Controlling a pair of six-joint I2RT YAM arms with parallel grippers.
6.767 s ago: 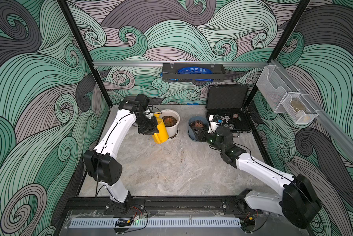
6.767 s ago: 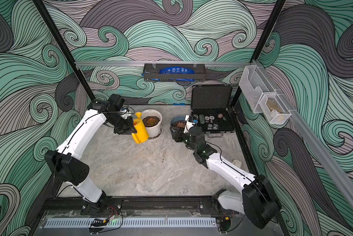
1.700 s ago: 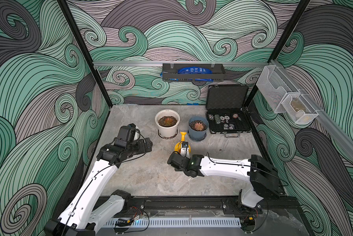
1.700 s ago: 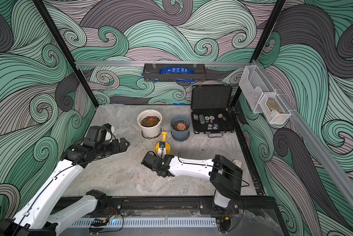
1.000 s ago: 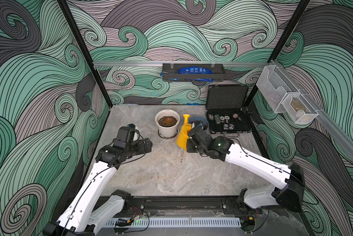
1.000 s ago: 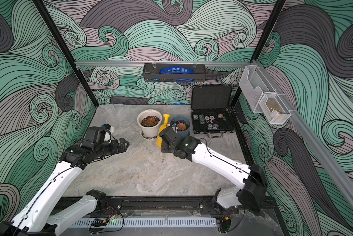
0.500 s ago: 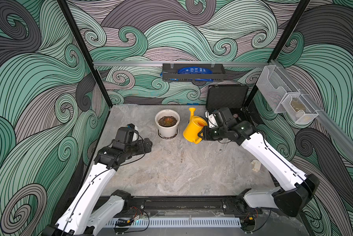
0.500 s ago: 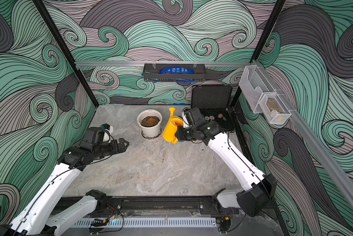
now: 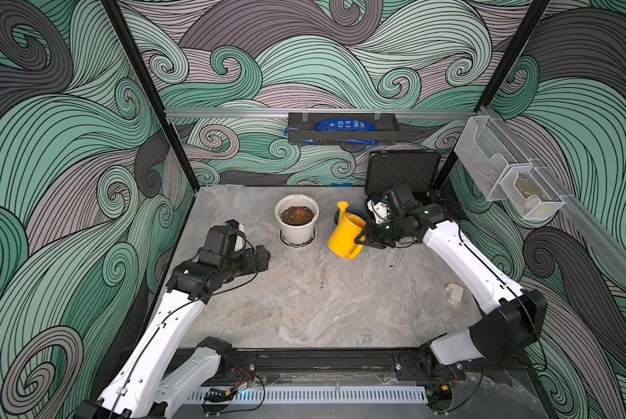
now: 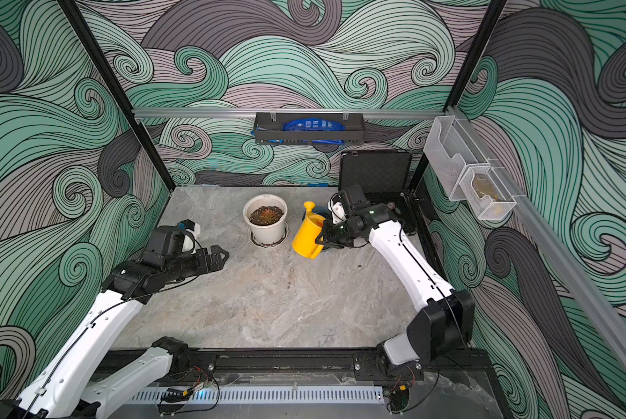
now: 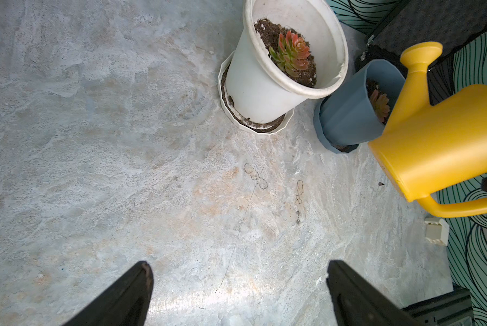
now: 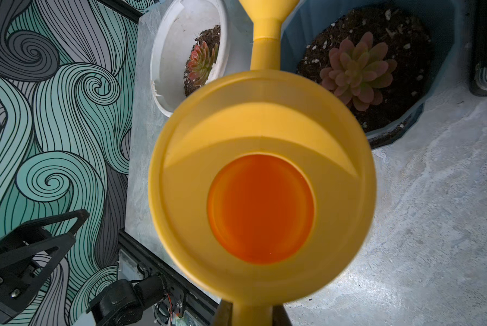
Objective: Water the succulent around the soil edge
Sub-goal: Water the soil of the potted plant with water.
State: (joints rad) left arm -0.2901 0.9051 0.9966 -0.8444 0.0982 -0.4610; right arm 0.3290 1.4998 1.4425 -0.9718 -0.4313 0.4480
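I work in a robot lab cell: swirl-printed panels (image 9: 304, 72) wall my marble-look surface (image 9: 304, 308), black frame posts (image 9: 148, 83) rise at its back corners, a mounting rail (image 9: 322, 360) lines its front edge.

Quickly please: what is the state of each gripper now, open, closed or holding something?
The left gripper is open, jaws wide apart, holding nothing.
The right gripper is shut on the yellow watering can, at its handle.
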